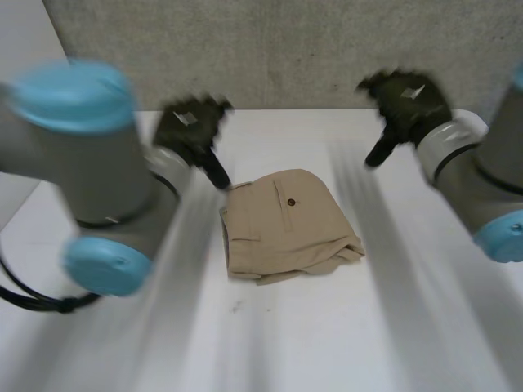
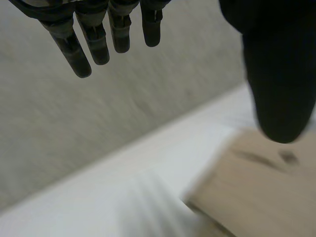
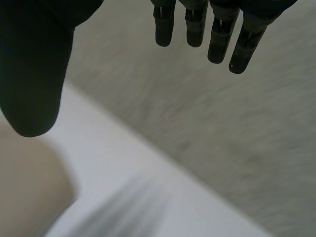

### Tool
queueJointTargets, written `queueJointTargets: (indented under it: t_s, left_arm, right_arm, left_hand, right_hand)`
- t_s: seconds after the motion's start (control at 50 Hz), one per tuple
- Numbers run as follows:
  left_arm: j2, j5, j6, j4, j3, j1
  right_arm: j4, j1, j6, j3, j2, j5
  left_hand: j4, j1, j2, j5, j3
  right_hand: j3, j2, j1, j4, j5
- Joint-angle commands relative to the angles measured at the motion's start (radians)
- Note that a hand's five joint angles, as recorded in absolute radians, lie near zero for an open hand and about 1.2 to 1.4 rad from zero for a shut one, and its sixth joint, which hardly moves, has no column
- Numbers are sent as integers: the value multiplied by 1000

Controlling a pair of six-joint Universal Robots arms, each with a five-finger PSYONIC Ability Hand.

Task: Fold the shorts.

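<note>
Left hand [image 1: 189, 129]: fingers straight, empty, upper left.
Right hand [image 1: 406, 104]: fingers straight, empty, upper right.
Folded tan fabric shorts [image 1: 286, 227]: centre, between them.

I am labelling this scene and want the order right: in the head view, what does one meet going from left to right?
From the left: left arm → left hand → shorts → right hand → right arm.

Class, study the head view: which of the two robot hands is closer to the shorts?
The left robot hand: its thumb tip is right beside a corner of the shorts, while the right robot hand hangs well clear.
</note>
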Motion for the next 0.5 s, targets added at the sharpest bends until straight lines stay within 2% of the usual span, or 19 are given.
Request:
queueJointTargets:
  t_s: [0.02,0.12,0.26,0.4,0.5]
  left_arm:
    - [261,-2,-55,-59,-69,113]
    - [385,23,-115,-179,-154,145]
    - [482,97,-135,-194,-279,150]
    - [488,102,-139,-164,-300,151]
    - [472,102,-136,-139,-287,156]
  right_arm:
    - [-85,-37,69,128,-269,174]
    - [72,-54,58,164,-337,164]
    - [230,-56,59,190,-356,139]
    - [234,-54,60,207,-387,124]
    - [232,-54,60,207,-390,73]
  left_hand:
    - [-17,4,-12,-34,-23]
    - [-32,-10,-26,-49,-38]
    - [-32,-10,-26,-49,-38]
    - [-32,-10,-26,-49,-38]
    - [-32,-10,-26,-49,-38]
  right_hand:
    - [-22,-32,8,-55,-61]
    - [-22,-32,8,-55,-61]
    - [-22,-32,8,-55,-61]
    - [-22,-32,8,-55,-61]
    - [-22,-32,8,-55,-61]
